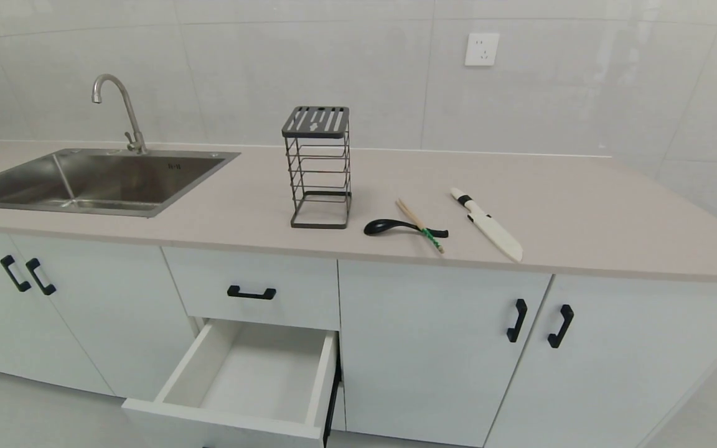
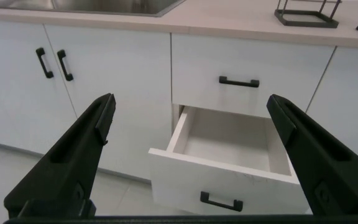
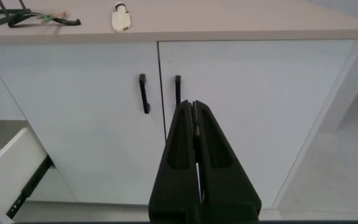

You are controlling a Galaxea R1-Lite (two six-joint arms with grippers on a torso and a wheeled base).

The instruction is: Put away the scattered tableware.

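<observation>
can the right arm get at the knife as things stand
Probably yes: the knife lies in the open on the countertop, but the right gripper is shut and in front of its edge.

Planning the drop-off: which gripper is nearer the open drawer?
Left. The left gripper faces the open drawer head-on; the right gripper sits off to its side, before the double cabinet doors.
</observation>
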